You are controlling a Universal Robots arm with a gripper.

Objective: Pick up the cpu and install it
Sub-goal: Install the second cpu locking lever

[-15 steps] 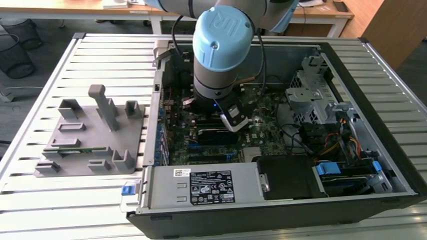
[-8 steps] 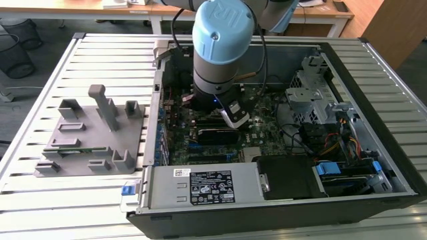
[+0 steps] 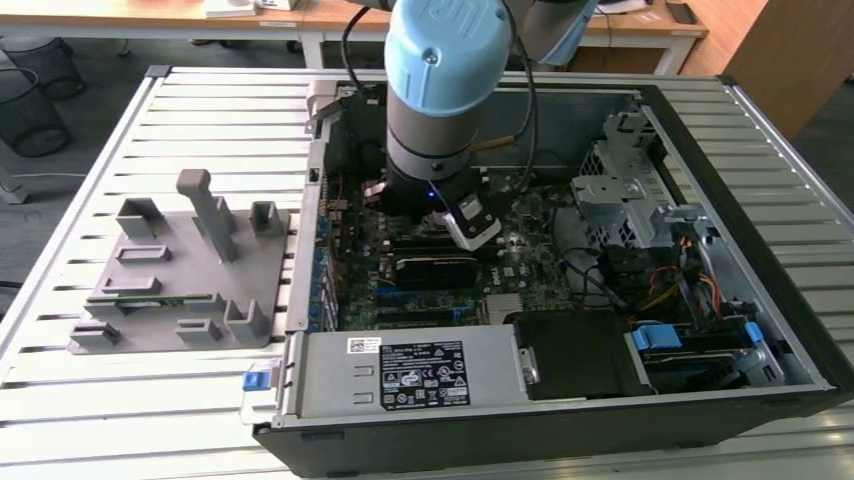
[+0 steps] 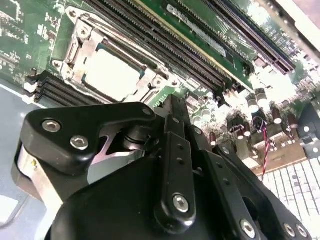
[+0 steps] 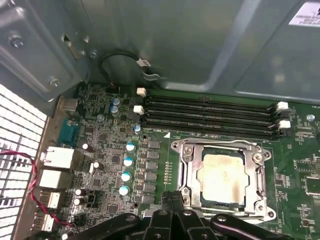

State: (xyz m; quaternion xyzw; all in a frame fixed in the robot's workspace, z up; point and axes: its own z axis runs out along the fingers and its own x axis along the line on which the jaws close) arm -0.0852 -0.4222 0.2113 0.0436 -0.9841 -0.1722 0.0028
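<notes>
Slatted white table (image 3: 80, 420) — wooden desks (image 3: 160, 15) behind.

One cpu (image 5: 221, 179), eight memory slots (image 5: 210, 116)

The cpu (image 5: 222, 179) is a small flat square chip with a pale, shiny metal top — slightly yellowed and smudged in the first wrist view, bright white-grey in the second wrist view (image 4: 111, 74). It lies flat and level, seated inside the metal-rimmed socket frame (image 5: 186, 175) on the green motherboard (image 5: 295, 165) — square to the frame, just beside the long black memory slots (image 5: 210, 117).
</notes>
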